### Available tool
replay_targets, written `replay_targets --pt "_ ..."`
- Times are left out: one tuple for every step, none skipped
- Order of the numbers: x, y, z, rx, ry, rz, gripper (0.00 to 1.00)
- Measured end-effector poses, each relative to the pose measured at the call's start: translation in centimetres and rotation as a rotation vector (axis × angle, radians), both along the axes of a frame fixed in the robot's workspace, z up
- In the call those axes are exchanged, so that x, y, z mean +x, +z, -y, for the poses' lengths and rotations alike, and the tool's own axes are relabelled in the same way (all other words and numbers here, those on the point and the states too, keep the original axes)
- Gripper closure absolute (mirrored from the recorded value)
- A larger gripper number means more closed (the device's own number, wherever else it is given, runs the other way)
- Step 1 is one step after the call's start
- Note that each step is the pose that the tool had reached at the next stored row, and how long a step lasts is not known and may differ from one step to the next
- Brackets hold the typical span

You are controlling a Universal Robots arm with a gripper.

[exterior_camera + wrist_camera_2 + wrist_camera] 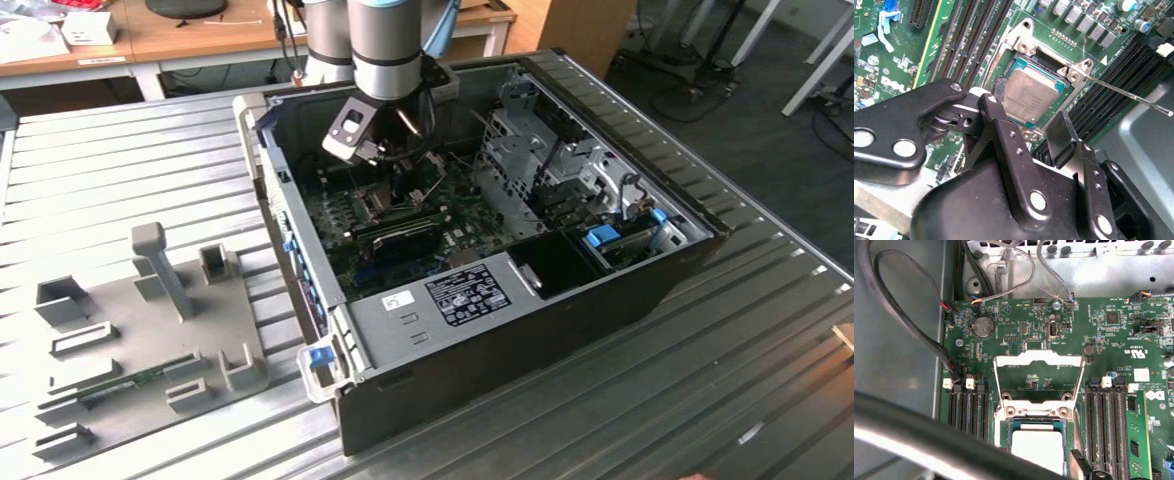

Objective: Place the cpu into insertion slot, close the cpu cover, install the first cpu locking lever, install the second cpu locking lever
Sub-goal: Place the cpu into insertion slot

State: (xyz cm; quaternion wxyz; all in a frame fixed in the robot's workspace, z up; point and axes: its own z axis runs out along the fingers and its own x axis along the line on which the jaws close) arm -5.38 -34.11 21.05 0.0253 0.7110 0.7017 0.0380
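Second wrist view: one cpu (1031,95) sits in one insertion slot (1039,59), pincer (1023,107) apart, empty above it; first wrist view: one cpu cover (1039,358) stands open.

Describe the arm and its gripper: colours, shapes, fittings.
The arm is a silvery-grey round tube with pale blue trim at the joint above. A pale grey box with a dark window is mounted at the wrist. The gripper is glossy black, with two flat linkage fingers joined by silvery round pins. One finger ends in a flat black pad.
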Motion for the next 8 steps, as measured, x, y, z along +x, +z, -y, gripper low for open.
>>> replay_targets --pt "0.00 0.00 0.00 0.0000 0.000 0.0000 0.40" --pt "0.00 0.00 0.00 0.0000 0.000 -0.0001 0.40" --pt "0.00 0.00 0.00 -0.0001 0.000 -0.0001 0.40" --pt "0.00 0.00 0.00 -0.0001 0.000 -0.0001 0.41" --pt "0.00 0.00 0.00 -0.0001 0.000 -0.0001 0.48" --pt "0.00 0.00 0.00 -0.0001 0.000 -0.0001 0.48" --pt "0.00 0.00 0.00 -0.0002 0.000 -0.0001 0.54" --pt "0.00 0.00 0.00 -0.0002 0.000 -0.0001 0.60"
